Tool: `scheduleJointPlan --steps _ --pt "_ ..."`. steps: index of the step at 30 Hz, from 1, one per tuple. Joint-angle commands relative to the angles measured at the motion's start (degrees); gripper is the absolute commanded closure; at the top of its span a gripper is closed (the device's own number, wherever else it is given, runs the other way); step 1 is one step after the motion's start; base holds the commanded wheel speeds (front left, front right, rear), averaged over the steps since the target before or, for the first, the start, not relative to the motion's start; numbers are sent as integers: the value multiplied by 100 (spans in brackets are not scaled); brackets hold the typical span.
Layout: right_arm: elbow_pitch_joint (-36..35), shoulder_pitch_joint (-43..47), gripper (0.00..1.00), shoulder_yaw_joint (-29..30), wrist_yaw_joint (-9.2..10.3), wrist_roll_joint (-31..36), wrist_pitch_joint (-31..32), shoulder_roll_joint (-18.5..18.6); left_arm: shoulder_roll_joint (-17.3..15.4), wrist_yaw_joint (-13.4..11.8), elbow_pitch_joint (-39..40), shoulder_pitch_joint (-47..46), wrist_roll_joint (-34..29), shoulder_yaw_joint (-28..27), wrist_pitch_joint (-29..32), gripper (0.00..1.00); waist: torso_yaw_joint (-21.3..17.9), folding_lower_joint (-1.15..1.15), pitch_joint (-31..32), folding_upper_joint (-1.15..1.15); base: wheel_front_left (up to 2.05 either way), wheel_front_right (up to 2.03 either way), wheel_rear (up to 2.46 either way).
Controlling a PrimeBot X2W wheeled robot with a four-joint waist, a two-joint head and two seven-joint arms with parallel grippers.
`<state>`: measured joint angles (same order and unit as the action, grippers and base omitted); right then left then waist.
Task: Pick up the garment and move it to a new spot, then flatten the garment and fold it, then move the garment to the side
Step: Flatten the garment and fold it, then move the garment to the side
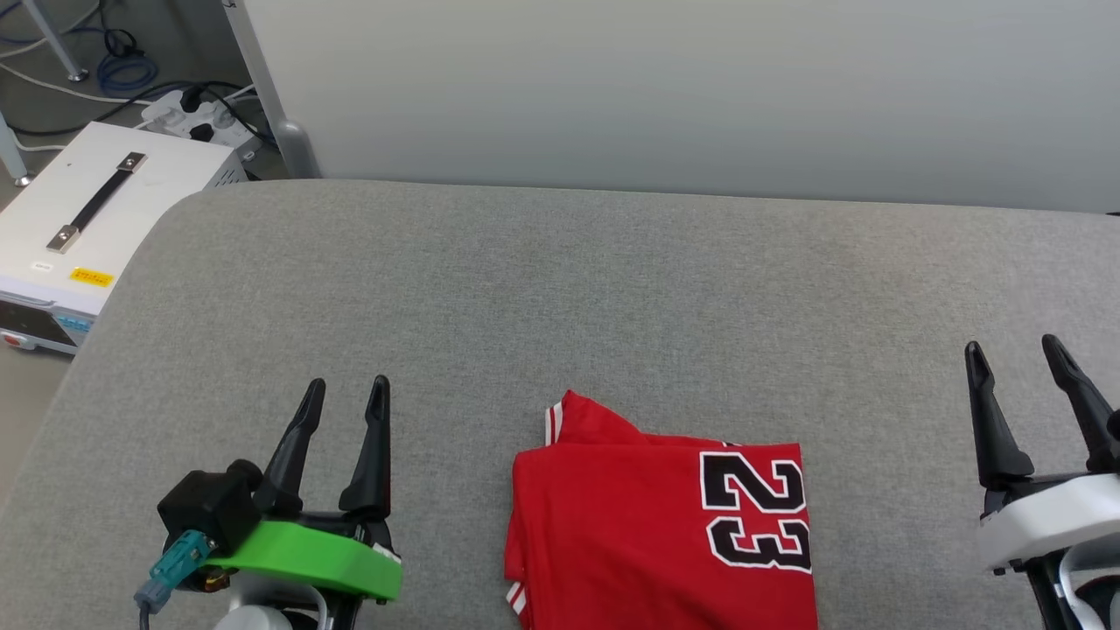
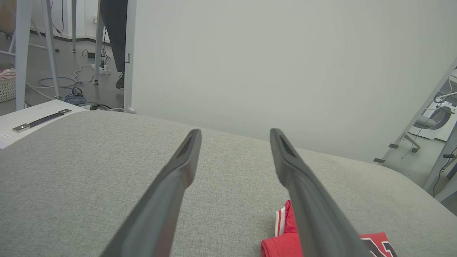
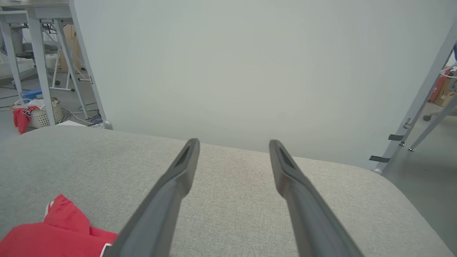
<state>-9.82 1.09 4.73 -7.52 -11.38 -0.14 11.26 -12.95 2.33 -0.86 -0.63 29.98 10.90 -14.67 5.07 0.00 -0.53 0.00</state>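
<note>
- The grey padded table bears the garment, folded, at its near edge, centre.
- The left gripper, fingers apart and empty, stands to its left, somewhat nearer.
- The right gripper, likewise spread and empty, stands well off its right.

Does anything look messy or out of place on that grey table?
Only slightly: the folded shirt has a striped corner poking out at its far left, so the fold isn't a clean rectangle. Nothing else stands out.

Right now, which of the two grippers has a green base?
The left gripper: its base is bright green, while the right gripper has a white one.
</note>
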Motion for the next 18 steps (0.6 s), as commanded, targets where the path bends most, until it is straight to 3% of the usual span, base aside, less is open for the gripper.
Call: scheduleJointPlan --steps 1,9,18 --pt "-50 114 0 31 3 -11 -75 -72 83 66 46 115 -113 -73 -32 0 -2 0 5 0 0 0 0" --pt "-83 419 0 109 3 74 -248 -334 418 325 -27 224 -578 -317 -32 0 48 0 9 0 0 0 0" --pt "-105 434 0 95 3 59 -83 -377 548 457 -67 206 -937 -420 -32 0 61 0 -23 0 0 0 0"
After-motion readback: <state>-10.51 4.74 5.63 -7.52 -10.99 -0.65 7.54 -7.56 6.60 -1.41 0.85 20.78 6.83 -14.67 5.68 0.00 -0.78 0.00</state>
